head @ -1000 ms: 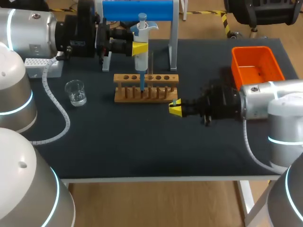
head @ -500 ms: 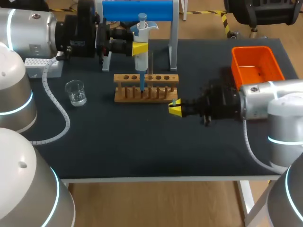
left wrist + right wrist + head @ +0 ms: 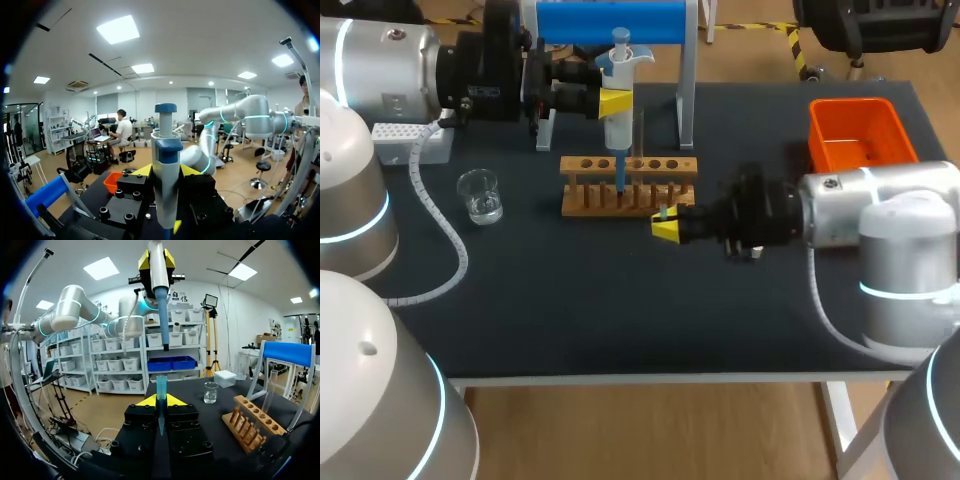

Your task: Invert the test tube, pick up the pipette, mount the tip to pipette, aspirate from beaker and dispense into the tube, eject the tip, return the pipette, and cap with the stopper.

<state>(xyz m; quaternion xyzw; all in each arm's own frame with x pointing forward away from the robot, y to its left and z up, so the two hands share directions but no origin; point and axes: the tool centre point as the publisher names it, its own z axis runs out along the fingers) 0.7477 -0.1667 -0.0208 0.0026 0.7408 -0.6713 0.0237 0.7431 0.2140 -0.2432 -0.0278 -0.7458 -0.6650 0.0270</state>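
Blue tip (image 3: 161,390) was held upright, clamped in the right gripper (image 3: 667,228), which had been shifted left to the rack (image 3: 628,165) front, nearer the pipette (image 3: 618,130) gripped by the left gripper (image 3: 613,102) above the rack; mounting judged next

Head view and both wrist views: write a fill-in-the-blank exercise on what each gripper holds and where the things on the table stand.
1. The left gripper holds the ____ upright above the wooden rack.
2. The right gripper is shut on a blue ____, held upright.
3. The bin at the table's far right corner is ____.
4. In the head view the beaker stands on the rack's ____ side.

Missing words: pipette; tip; orange; left.
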